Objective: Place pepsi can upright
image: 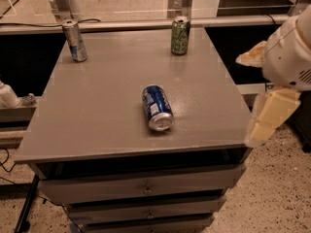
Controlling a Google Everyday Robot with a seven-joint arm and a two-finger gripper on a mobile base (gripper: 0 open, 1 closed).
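Observation:
The pepsi can (157,107) is dark blue with a white label patch and silver ends. It lies on its side near the middle of the grey cabinet top (107,110), with one silver end facing the front edge. My gripper (265,113) hangs off the right edge of the cabinet, well above the level of the top. It is well to the right of the can, apart from it, and holds nothing.
A green can (180,35) stands upright at the back right of the top. A slim silver-and-blue can (75,41) stands upright at the back left. A rail (146,24) runs behind the cabinet. Drawers (146,188) are below the top, and the floor is speckled.

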